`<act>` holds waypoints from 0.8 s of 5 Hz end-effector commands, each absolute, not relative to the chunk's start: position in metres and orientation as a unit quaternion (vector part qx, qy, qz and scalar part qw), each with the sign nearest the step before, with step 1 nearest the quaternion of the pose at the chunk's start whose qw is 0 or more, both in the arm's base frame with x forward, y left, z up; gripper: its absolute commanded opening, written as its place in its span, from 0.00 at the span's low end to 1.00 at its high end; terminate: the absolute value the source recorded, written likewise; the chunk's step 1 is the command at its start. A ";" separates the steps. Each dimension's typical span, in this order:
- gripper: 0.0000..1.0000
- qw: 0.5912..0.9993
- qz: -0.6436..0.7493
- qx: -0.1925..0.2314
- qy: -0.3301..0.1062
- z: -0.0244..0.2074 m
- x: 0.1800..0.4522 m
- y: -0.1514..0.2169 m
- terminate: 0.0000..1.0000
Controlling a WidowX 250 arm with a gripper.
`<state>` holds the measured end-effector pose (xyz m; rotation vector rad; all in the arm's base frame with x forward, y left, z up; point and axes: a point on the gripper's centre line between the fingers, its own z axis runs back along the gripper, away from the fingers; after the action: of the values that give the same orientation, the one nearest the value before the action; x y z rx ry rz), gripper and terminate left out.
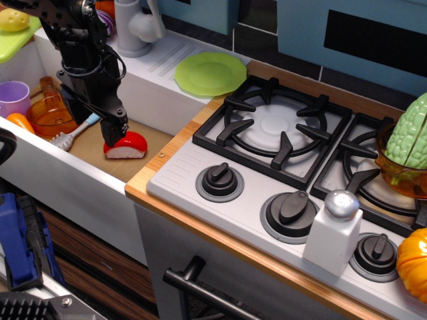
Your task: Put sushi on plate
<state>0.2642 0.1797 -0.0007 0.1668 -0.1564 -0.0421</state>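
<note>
at the far left a lilac plastic cup [13, 97] and an amber see-through bowl [50, 113] sit in the sink basin [143, 143], with a white-headed brush with a pale blue handle [73, 133] lying beside them; next comes the black robot gripper [115, 133], reaching down into the basin with its fingertips at the left end of the small toy sushi with a glossy red top and white rice base [125, 147], though whether it is closed on it or touching it is hard to make out. the sushi lies on the basin's tan floor, its long axis running roughly left to right. the flat round light green plastic plate [210, 72] rests up and to the right on the white ledge behind the sink, well apart and higher, so the move likely calls for a lift over the basin wall, then travel right and back. the plate is bare, with the black stove grate [273, 130] just beside it
</note>
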 end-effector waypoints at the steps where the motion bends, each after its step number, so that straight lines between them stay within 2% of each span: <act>1: 1.00 0.993 -0.021 0.083 -0.078 -0.001 0.264 0.180 0.00; 3: 1.00 0.979 -0.152 0.109 -0.077 -0.002 0.282 0.185 0.00; 4: 1.00 0.975 -0.187 0.094 -0.077 -0.005 0.295 0.191 0.00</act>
<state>0.2962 0.1870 -0.0213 0.1304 -0.1446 -0.4016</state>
